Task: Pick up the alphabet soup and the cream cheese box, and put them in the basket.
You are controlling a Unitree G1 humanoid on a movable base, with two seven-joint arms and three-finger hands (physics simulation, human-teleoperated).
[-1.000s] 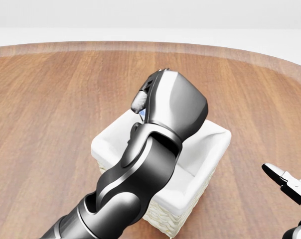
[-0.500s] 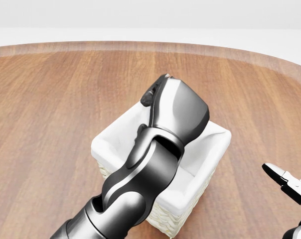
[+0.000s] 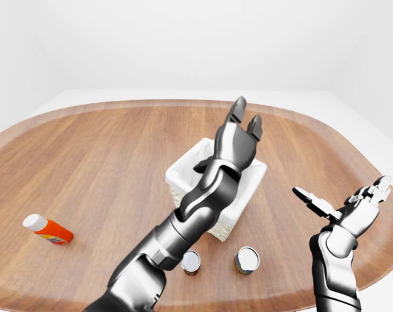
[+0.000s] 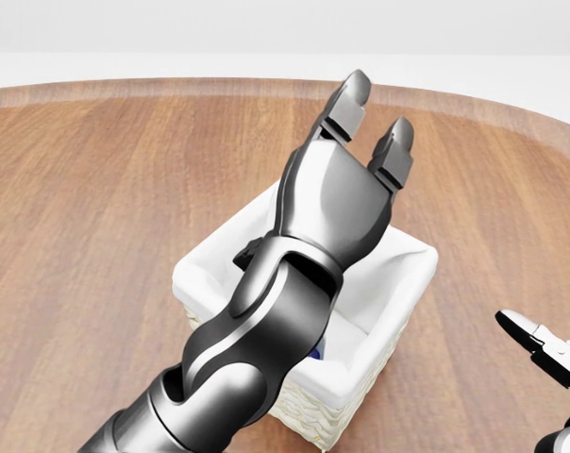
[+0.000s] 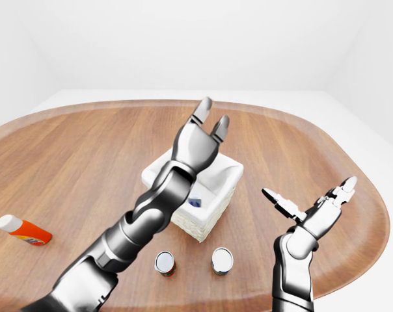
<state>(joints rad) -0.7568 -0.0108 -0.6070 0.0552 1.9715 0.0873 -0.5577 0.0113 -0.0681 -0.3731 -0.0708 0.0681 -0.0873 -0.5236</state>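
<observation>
We saw the left robot hand point(image 4: 360, 142) spread wide and empty above the basket point(image 5: 224, 170) at mid counter point(image 3: 99, 156). A blue-marked item point(image 5: 195, 202), possibly the cream cheese box, lay inside. The right robot hand point(image 3: 343, 198) hung wide to the right. Two cans point(image 5: 165, 262) stood near; an orange bottle point(image 3: 47, 229) lay left.

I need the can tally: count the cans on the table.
2. One can lies below the basket beside the left arm; the other can is just right of it. More may be hidden in the basket.
</observation>
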